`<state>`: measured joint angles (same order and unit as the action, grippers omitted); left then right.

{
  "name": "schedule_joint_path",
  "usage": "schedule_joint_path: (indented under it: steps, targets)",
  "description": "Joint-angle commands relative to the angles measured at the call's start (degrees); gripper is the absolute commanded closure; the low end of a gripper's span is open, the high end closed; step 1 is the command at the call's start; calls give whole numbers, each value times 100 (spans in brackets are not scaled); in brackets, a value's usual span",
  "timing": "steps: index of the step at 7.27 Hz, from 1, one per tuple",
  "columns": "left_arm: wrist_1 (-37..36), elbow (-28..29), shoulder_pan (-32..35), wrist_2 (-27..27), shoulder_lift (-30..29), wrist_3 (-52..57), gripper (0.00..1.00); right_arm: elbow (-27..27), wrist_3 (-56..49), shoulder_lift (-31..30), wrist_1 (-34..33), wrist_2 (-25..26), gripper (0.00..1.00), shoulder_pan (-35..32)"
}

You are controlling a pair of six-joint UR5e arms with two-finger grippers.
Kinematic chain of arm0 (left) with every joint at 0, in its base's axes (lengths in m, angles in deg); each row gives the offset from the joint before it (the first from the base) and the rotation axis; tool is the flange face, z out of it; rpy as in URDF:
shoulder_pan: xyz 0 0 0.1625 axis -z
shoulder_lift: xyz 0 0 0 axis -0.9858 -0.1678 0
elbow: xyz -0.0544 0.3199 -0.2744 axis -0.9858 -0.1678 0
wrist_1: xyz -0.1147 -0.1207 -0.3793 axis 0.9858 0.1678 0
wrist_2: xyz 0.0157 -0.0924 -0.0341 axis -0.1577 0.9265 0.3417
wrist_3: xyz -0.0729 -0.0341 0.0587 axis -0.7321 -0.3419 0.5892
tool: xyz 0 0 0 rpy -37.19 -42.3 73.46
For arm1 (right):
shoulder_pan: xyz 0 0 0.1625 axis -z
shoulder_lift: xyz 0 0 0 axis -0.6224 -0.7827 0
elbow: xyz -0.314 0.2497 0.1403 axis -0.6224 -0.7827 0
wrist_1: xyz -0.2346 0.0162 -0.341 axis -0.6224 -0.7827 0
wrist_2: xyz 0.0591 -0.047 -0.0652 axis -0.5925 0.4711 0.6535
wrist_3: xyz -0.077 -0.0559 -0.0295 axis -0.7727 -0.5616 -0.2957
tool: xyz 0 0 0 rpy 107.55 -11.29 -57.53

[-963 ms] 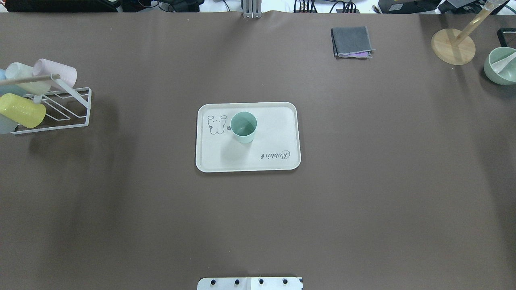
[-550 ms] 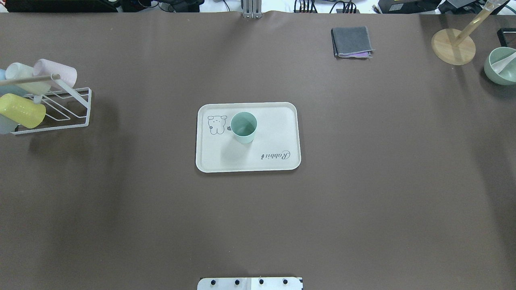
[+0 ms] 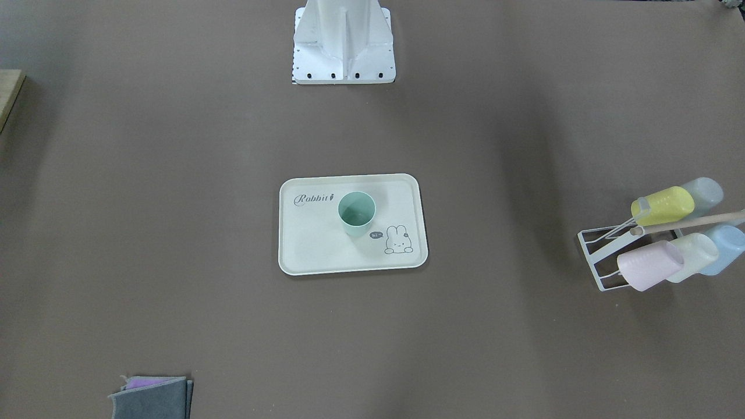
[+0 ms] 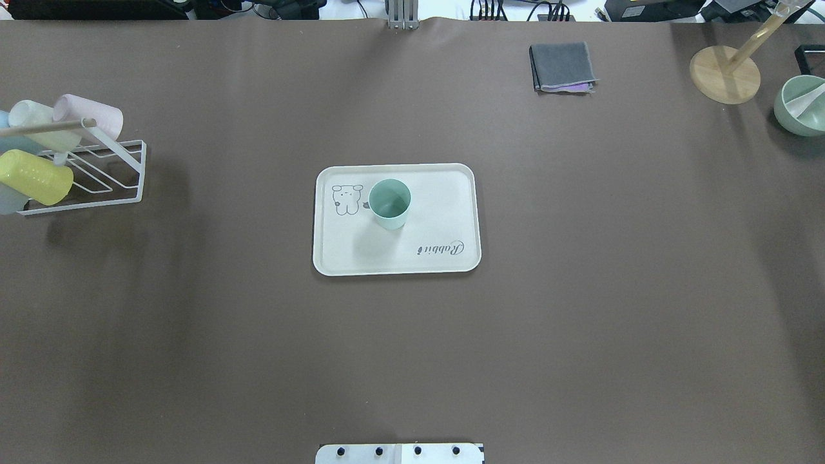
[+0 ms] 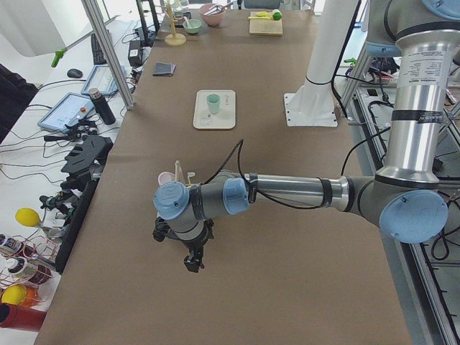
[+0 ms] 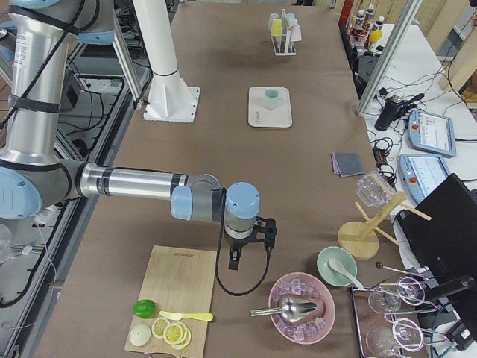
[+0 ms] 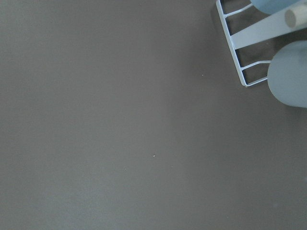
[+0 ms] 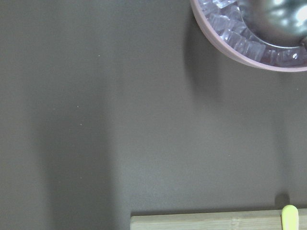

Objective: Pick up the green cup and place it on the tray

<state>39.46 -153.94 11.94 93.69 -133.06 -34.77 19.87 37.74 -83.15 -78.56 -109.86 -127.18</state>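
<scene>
Where the brown tabletop [image 4: 580,290] ends on the robot's left, a white wire rack [image 4: 116,150] carries cups tipped on their sides: a yellow cup [image 4: 35,177], a pink cup [image 4: 90,116], a pale cup [image 4: 35,119] and a blue cup [image 3: 722,247]. The left gripper [image 5: 192,262] hangs above bare tabletop just beside this rack, pointing down; it shows only in the side view, so I cannot tell how its fingers stand.

At the middle lies the tray [image 4: 445,193], cream-white with rounded corners, a raised rim, a bunny drawing and the word "Rabbit". The green cup [image 4: 390,203] stands upright on it, mouth up, next to the bunny. It is a plain, matte mint-green tumbler without a handle, slightly tapered, and empty.

Further right, near the far edge, are a folded grey cloth [image 4: 562,66], a round wooden stand [image 4: 725,74] and a green bowl [image 4: 796,109] with a white spoon in it. At the right end a pink bowl [image 6: 302,338] holds ice cubes and a metal scoop, and a wooden board [image 6: 179,276] carries a lime, lemon slices and a yellow knife. The right gripper [image 6: 235,261] hangs between board and pink bowl; whether it is spread or closed cannot be told.
</scene>
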Motion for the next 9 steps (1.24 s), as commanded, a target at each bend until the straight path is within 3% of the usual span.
schedule_joint_path:
  steps: [1, 9]
  targets:
    - [10, 22, 0, -6, 2, -20, 2, -14, 0, -6, 3, -3, 0, 0]
    - [177, 5, 0, -24, 2, -99, 2, -31, 0, -6, 12, -3, 0, 0]
